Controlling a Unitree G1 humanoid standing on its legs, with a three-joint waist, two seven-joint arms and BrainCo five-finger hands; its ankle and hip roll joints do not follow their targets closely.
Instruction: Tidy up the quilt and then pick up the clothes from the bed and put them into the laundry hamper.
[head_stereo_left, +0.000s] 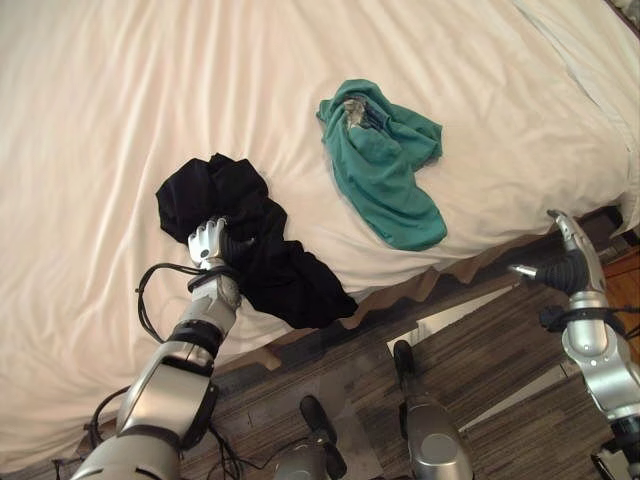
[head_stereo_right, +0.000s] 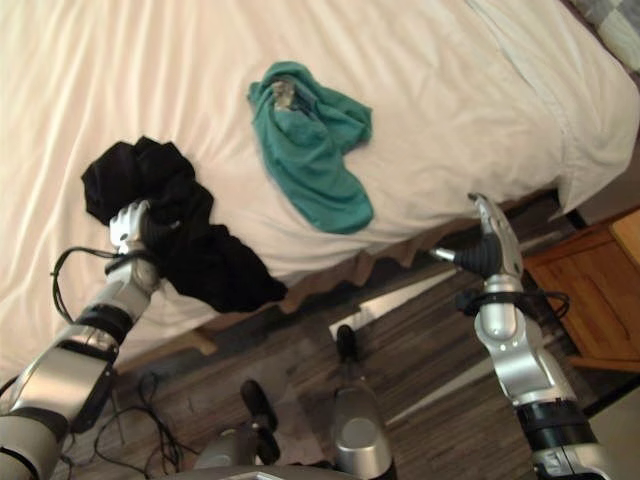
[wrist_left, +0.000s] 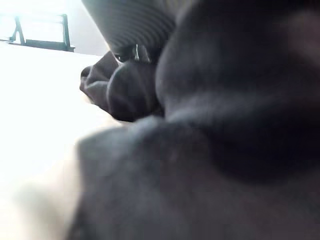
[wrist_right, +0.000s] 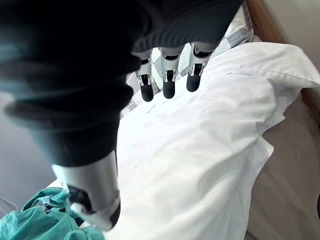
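A black garment (head_stereo_left: 262, 250) lies crumpled near the bed's front edge, one end drooping over the side. My left hand (head_stereo_left: 207, 243) is at its near side with fingers curled into the cloth; the left wrist view has the black garment (wrist_left: 225, 130) pressed right up against the hand. A teal garment (head_stereo_left: 386, 170) lies bunched to the right on the white quilt (head_stereo_left: 120, 100), with nothing touching it. My right hand (head_stereo_right: 490, 245) hovers off the bed's right front corner, fingers (wrist_right: 168, 75) straight and empty, the teal garment (wrist_right: 30, 222) showing past its thumb.
The quilt is smooth with shallow wrinkles. A brown bed skirt (head_stereo_left: 400, 295) runs along the front edge above wood flooring (head_stereo_left: 500, 360). A wooden nightstand (head_stereo_right: 590, 285) stands at the right. A checked pillow (wrist_right: 235, 30) lies by the headboard (wrist_right: 265, 25).
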